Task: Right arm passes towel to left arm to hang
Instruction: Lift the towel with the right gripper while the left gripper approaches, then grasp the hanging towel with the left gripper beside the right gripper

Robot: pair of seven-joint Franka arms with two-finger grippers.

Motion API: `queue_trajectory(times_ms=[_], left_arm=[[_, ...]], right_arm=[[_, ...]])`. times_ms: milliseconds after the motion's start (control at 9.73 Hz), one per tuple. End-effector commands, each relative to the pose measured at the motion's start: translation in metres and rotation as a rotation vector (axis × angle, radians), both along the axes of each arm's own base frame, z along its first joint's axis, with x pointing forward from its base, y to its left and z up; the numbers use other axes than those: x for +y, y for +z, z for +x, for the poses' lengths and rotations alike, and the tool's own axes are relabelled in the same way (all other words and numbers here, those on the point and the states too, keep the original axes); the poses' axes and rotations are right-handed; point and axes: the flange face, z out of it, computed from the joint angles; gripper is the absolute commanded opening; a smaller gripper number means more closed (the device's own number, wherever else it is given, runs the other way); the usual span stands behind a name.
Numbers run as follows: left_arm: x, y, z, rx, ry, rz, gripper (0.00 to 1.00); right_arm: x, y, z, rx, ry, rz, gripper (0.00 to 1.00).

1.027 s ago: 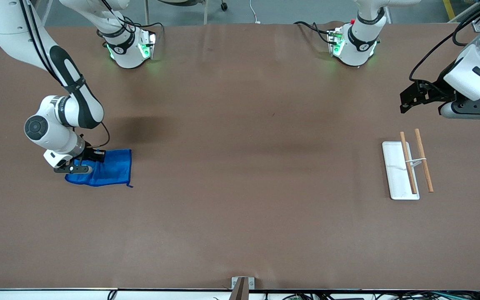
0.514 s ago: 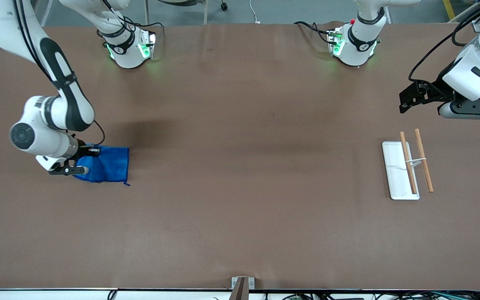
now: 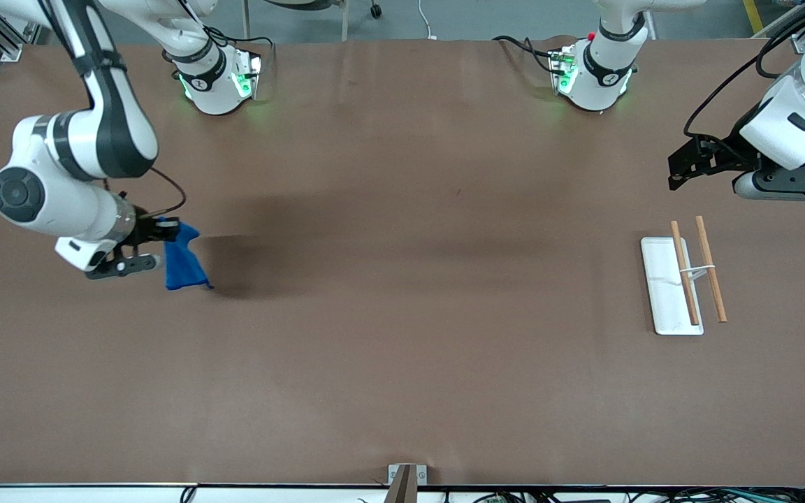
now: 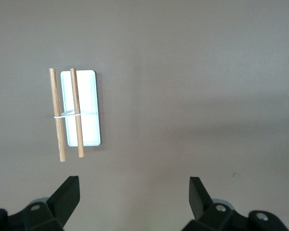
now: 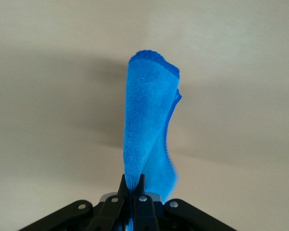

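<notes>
From my remote station, the nearest thing I see to the front camera is the hanging rack (image 3: 682, 283): a white tray base (image 3: 662, 293) with two wooden rods (image 3: 711, 277) tied by a white band, sitting at about 3 o'clock on the table (image 3: 402, 363), toward the left arm's end. In the left wrist view I find the same rack (image 4: 77, 113) standing upright, the rods side by side over the white base.

At about 9 o'clock, toward the right arm's end, I see the towel (image 3: 180, 260) hanging in the air from the right gripper (image 3: 159, 232), over the brown table with its shadow on the surface just beside it. The right gripper's fingers are clamped tight on the top edge of the cloth; in the right wrist view I see the towel (image 5: 149, 125) drooping away from the pinched fingers (image 5: 116, 199) in a narrow folded strip. I cannot make out its corner loop for certain.

At about 2 o'clock, the left gripper (image 3: 689, 164) hangs over the table's edge region above the rack, waiting, with its fingers (image 4: 67, 197) spread wide and nothing between them.

Farthest away, at 11 and 1 o'clock, I see the two arm bases (image 3: 217, 80) with green lights glowing.
</notes>
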Motion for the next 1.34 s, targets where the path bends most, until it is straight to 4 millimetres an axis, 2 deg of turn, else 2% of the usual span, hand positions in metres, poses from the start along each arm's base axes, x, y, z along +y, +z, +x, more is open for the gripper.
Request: queue_trajectory(times_ms=[0,205,308,411,514,616,925,1027,1130,1233], left_arm=[[-0.008,-0.006,0.007,0.005,0.012,-0.002,1.0],[-0.016,-0.017,0.027,0.026,0.07,-0.017,0.99],[-0.03,-0.025,0.028,0.042,0.082,-0.018,0.99],[-0.035,-0.026,0.026,0.042,0.067,-0.013,1.0],[-0.053,-0.027,0.022,0.047,0.025,-0.022,1.0],[-0.074,-0.03,0.019,0.051,-0.01,-0.03,0.99],[-0.102,-0.046,0.005,0.151,-0.052,-0.231,0.99],[-0.103,-0.051,0.004,0.177,-0.102,-0.329,1.0],[-0.107,-0.062,0.001,0.22,-0.121,-0.418,1.0],[-0.117,-0.074,-0.006,0.259,-0.12,-0.478,1.0]], right_arm=[[0.054,0.023,-0.009,-0.006,-0.011,0.168,0.0],[0.092,0.04,-0.006,0.009,-0.119,0.428,0.0],[0.121,0.051,-0.009,0.01,-0.14,0.549,0.0],[0.141,0.057,-0.012,0.029,-0.18,0.648,0.0],[0.168,0.062,-0.021,0.078,-0.222,0.765,0.0],[0.186,0.066,-0.027,0.113,-0.251,0.844,0.0],[0.233,0.08,-0.043,0.205,-0.317,1.073,0.0],[0.248,0.082,-0.048,0.229,-0.344,1.175,0.0],[0.253,0.08,-0.046,0.255,-0.379,1.228,0.0],[0.266,0.082,-0.052,0.288,-0.401,1.278,0.0]])
